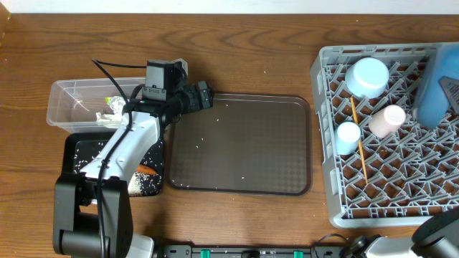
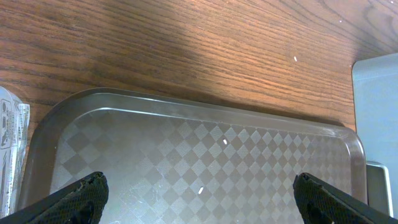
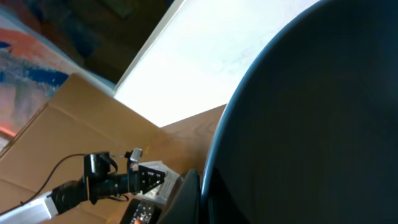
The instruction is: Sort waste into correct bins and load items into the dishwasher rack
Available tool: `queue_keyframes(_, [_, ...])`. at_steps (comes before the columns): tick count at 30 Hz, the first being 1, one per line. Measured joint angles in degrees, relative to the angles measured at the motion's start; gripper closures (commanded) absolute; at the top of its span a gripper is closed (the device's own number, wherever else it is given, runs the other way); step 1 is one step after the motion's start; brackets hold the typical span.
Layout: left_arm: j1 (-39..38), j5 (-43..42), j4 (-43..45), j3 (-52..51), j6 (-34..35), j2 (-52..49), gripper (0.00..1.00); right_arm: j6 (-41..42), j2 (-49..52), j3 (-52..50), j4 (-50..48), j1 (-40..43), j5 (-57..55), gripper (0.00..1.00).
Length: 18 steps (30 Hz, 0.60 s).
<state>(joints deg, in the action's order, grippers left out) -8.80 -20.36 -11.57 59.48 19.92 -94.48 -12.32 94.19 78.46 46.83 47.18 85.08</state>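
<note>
Left jaws stand wide over brown tray (image 2: 124,143) bearing rice grains (image 2: 225,142).

Loaded in grey rack (image 1: 326,143): light-blue bowl (image 1: 367,76), blue cup (image 1: 348,134), pink cup (image 1: 386,120), chopsticks (image 1: 358,140); dark-blue plate (image 1: 430,97) over its right side. In clear tub (image 1: 72,89), wrapper (image 1: 115,106); in black tray (image 1: 75,147), carrot (image 1: 147,170) and rice (image 1: 147,185).

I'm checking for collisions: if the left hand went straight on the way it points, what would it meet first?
Most likely the brown tray, dotted with rice grains; nothing stands between, though depth is unclear.
</note>
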Motion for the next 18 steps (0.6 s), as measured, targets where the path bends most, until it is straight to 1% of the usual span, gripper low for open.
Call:
queue_keyframes(9, [0.0,0.0,-0.02,0.0,0.0,0.0,0.02,-6.03,7.78,-0.66,-1.4,-1.4,1.92,0.99])
queue_keyframes(14, [0.0,-0.02,-0.02,0.0,0.0,0.0,0.02,-8.09,9.79,-0.5,-1.46,-1.14,3.76,0.99])
queue_keyframes(18, [0.0,0.0,-0.02,0.0,0.0,0.0,0.02,-8.09,10.32,0.2,-1.25,0.2,3.8,0.99])
